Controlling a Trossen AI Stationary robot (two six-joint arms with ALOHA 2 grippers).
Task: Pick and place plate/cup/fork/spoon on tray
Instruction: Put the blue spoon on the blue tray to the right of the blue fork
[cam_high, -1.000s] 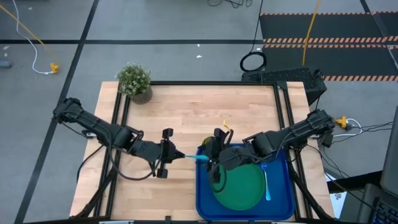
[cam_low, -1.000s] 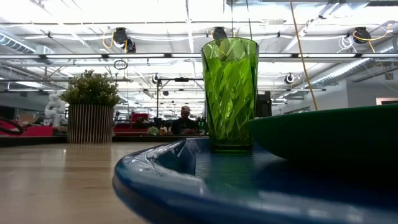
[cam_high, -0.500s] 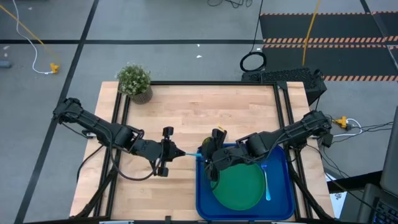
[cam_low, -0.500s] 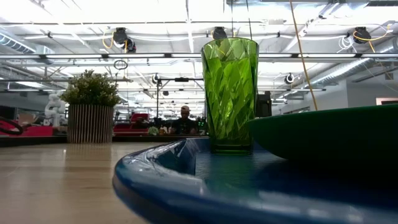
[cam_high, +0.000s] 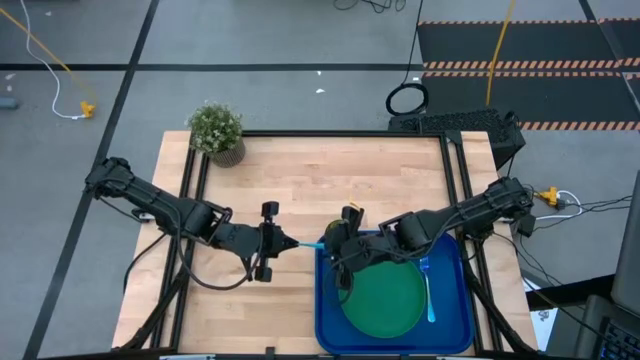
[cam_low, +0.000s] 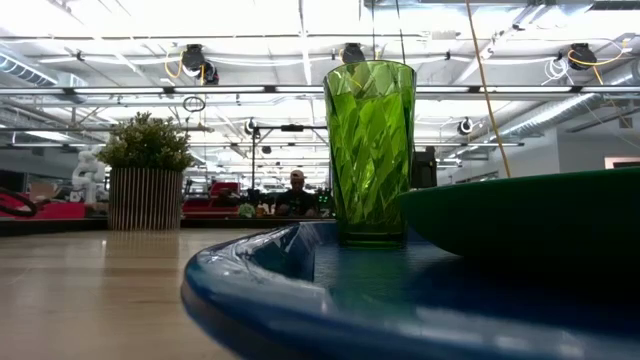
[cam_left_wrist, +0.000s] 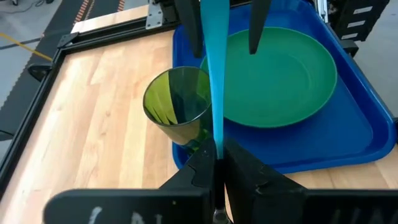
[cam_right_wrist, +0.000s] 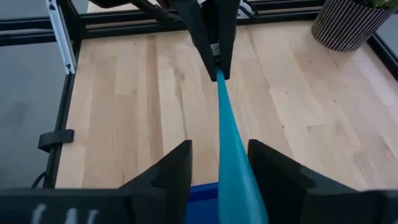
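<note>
**Three pieces on the tray, last utensil mid-handover**

Already set on the tray (cam_high: 326, 322), lower right of the high view: the plate (cam_high: 385, 300), the cup (cam_left_wrist: 177, 106) just beside the plate at the tray's upper-left corner, and the fork (cam_high: 429, 290) lying along the plate's right side.

Left to place: one slender light-blue utensil, judged to be the spoon (cam_high: 308, 246), though its head is hidden. Hanging in the air over the tray's left edge, near picture centre. Clamped at one end by the left gripper (cam_high: 286, 244). Flanked at the other end by the right gripper (cam_high: 330, 246), fingers spread either side, not closed. Remaining, by this reading: transfer and set-down.
</note>
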